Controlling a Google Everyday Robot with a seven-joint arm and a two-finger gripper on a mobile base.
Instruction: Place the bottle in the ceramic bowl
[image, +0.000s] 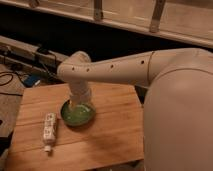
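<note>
The gripper (79, 103) hung at the end of the robot's white, cylindrical arm (115, 70), pointing down over the far side of the shallow, glossy green ceramic bowl (84, 118) on the light wooden table (112, 137). Whether it was open or closed could not be told, since the wrist hid it. The small, slender white bottle with the pale patterned label (49, 131) lay flat on the table just left of the bowl and apart from it, cap toward the near edge.
</note>
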